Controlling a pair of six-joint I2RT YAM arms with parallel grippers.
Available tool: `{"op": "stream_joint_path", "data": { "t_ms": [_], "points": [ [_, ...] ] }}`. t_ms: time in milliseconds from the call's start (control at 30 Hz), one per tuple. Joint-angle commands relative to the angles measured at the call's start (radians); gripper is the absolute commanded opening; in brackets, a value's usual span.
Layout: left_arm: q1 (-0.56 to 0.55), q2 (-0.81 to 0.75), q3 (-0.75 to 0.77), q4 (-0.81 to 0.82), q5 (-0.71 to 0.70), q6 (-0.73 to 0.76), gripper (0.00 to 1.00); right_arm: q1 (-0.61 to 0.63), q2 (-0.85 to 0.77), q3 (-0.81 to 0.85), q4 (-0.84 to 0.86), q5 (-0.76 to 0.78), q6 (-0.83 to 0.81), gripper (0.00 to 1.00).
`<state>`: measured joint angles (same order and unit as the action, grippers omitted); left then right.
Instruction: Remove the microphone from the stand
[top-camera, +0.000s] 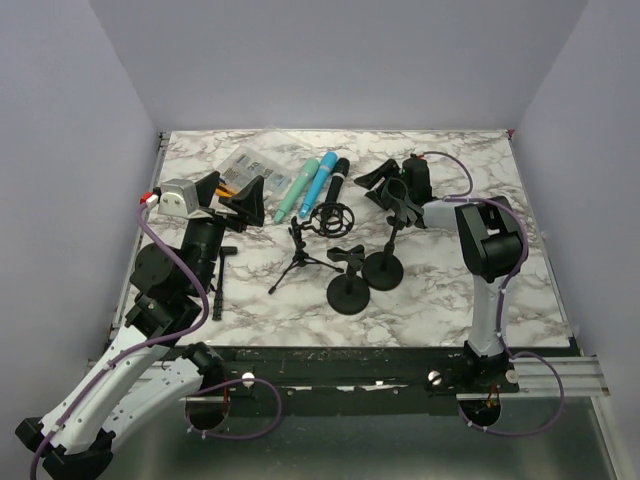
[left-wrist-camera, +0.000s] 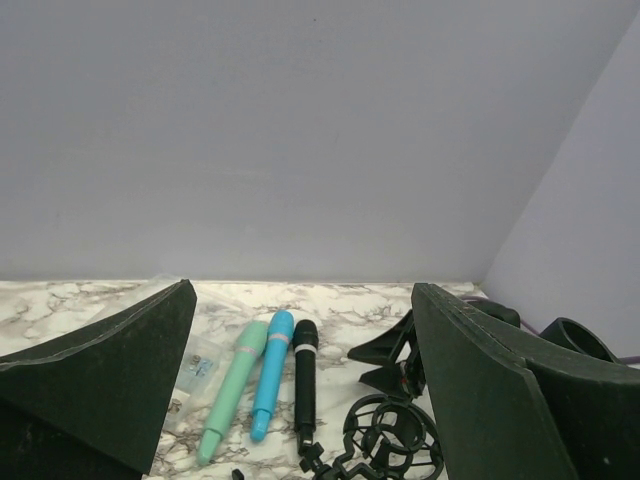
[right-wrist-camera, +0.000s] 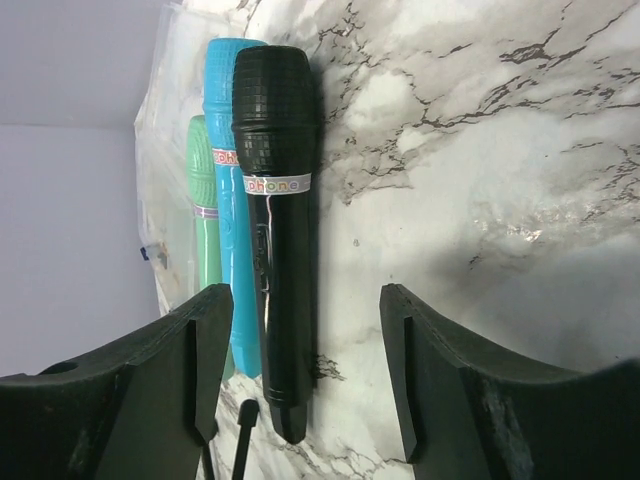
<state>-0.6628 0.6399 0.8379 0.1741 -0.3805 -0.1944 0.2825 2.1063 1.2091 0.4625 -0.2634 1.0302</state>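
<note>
Three microphones lie side by side on the marble table: green, blue and black. The black microphone lies just left of my right gripper, which is open and empty beside it. The tripod stand with an empty shock mount stands just in front of the microphones. My left gripper is open and empty to the left, facing the microphones and the shock mount.
Two round-base stands with empty clips stand in front of the right gripper. A clear plastic bag of small parts lies at the back left. A black rod lies by the left arm.
</note>
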Motion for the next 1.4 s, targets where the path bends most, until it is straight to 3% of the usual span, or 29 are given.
{"op": "stream_joint_path", "data": {
  "t_ms": [0, 300, 467, 633, 833, 1067, 1367],
  "points": [
    [0.003, -0.002, 0.027, -0.011, 0.017, 0.007, 0.91, 0.006, -0.059, -0.003, -0.035, 0.012, -0.051, 0.67],
    [0.003, 0.000, 0.027, -0.013, 0.027, 0.000, 0.91, -0.017, -0.263, -0.073, -0.222, 0.121, -0.242, 0.77],
    [0.003, 0.003, 0.027, -0.015, 0.030, -0.001, 0.91, -0.077, -0.423, -0.087, -0.449, 0.232, -0.327, 0.81],
    [0.002, 0.002, 0.024, -0.013, 0.049, -0.001, 0.94, -0.179, -0.636, -0.157, -0.560, 0.170, -0.352, 0.82],
    [0.003, 0.013, 0.023, -0.015, 0.091, 0.000, 0.98, -0.187, -0.933, -0.139, -0.767, 0.161, -0.422, 0.85],
    [0.002, 0.050, 0.042, -0.040, 0.195, 0.006, 0.98, -0.187, -1.199, -0.126, -0.809, -0.063, -0.466, 0.94],
    [0.002, 0.058, 0.036, -0.030, 0.229, 0.005, 0.98, -0.187, -1.172, -0.097, -0.819, -0.378, -0.573, 1.00]
  ]
}}
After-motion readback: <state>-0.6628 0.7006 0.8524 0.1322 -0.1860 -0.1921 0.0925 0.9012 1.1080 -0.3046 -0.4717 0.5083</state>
